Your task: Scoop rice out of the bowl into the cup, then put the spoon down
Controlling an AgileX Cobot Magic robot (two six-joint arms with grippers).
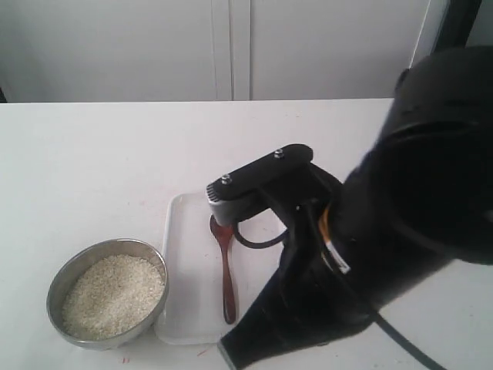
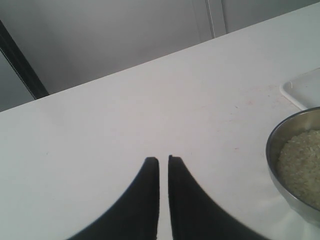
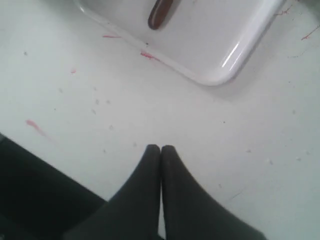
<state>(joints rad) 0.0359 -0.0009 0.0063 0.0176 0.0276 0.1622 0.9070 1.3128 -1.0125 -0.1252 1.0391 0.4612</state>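
The dull grey bowl (image 1: 58,289) sits at the front left of the table, holding off-white rice (image 1: 113,295). Its rim (image 2: 272,145) and rice (image 2: 302,162) also show in the left wrist view. The dark wooden spoon (image 1: 226,270) lies flat in a white tray (image 1: 185,231) beside the bowl. Its handle end (image 3: 160,14) appears in the right wrist view. My right gripper (image 3: 160,148) is shut and empty over bare table, just off the tray's corner (image 3: 215,75). The left gripper (image 2: 163,159) is slightly open and empty, away from the bowl. The cup is out of view.
The bulky black right arm (image 1: 385,247) covers the right half of the exterior view and overhangs the tray. A tray corner (image 2: 305,90) shows beyond the bowl. Pale cabinet doors (image 1: 231,46) stand behind the table. Small red marks (image 3: 35,125) dot the tabletop.
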